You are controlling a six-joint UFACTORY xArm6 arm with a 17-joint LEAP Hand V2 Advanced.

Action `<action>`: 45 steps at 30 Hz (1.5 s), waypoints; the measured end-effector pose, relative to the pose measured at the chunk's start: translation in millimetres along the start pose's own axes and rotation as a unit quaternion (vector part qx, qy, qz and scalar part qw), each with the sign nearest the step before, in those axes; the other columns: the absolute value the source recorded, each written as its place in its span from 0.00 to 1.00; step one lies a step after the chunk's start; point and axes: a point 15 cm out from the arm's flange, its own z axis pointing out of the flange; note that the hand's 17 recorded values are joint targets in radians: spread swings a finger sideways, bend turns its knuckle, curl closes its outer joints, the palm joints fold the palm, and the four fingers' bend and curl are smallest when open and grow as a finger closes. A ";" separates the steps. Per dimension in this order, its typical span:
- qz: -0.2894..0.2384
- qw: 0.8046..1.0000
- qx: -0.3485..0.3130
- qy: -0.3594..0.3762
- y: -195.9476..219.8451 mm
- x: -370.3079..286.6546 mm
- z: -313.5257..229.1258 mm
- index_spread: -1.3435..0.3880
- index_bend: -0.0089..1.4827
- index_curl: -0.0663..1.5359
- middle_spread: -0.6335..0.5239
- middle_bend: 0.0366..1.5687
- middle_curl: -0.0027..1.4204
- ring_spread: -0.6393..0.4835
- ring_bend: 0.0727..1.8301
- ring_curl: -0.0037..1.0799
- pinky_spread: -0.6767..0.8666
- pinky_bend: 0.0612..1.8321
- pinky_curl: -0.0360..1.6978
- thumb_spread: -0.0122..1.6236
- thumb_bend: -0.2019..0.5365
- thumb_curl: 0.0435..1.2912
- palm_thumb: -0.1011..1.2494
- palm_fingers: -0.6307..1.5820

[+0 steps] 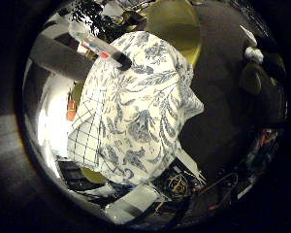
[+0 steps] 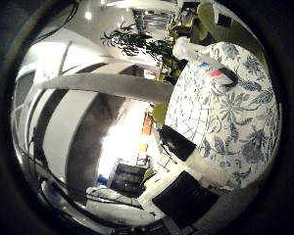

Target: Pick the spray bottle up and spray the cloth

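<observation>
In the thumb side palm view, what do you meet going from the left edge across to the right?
Pale curved beam → orange object in the bright gap → black part of the hand → blue floral cloth.

A dark grey floor [image 1: 223, 73] carries the scene. A round yellow-green worktop [image 1: 177, 26] stands on it, and a white cloth [image 1: 140, 107] printed with blue-grey leaves and flowers is draped over most of that worktop, hanging past its edge. A clear spray bottle [image 1: 94, 43] lies on its side near 1 edge of the cloth.
</observation>
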 end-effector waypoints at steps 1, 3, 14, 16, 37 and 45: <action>0.000 1.000 0.012 -0.010 -3.0 3.0 0.5 0.67 0.11 0.20 0.60 0.26 0.27 0.72 0.28 0.25 0.66 0.28 0.19 0.65 0.24 0.24 0.56 0.37; 0.001 0.999 0.033 -0.024 -7.7 10.0 -0.5 0.67 0.11 0.20 0.61 0.26 0.27 0.72 0.28 0.25 0.66 0.28 0.18 0.64 0.25 0.24 0.57 0.37; 0.028 0.994 0.073 -0.074 -27.2 44.8 3.2 0.68 0.11 0.21 0.64 0.22 0.26 0.73 0.27 0.24 0.67 0.29 0.18 0.64 0.24 0.25 0.58 0.35; 0.033 0.993 0.080 -0.083 -32.5 49.6 4.3 0.69 0.11 0.21 0.65 0.22 0.26 0.73 0.26 0.24 0.66 0.29 0.18 0.64 0.24 0.25 0.58 0.35; 0.029 0.984 0.015 -0.176 -64.0 16.5 92.1 0.69 0.10 0.20 0.71 0.20 0.25 0.76 0.19 0.23 0.67 0.23 0.18 0.62 0.24 0.25 0.59 0.32; 0.029 0.986 0.004 -0.162 -67.7 25.0 113.4 0.69 0.10 0.20 0.71 0.19 0.25 0.76 0.18 0.23 0.67 0.22 0.19 0.62 0.24 0.25 0.59 0.32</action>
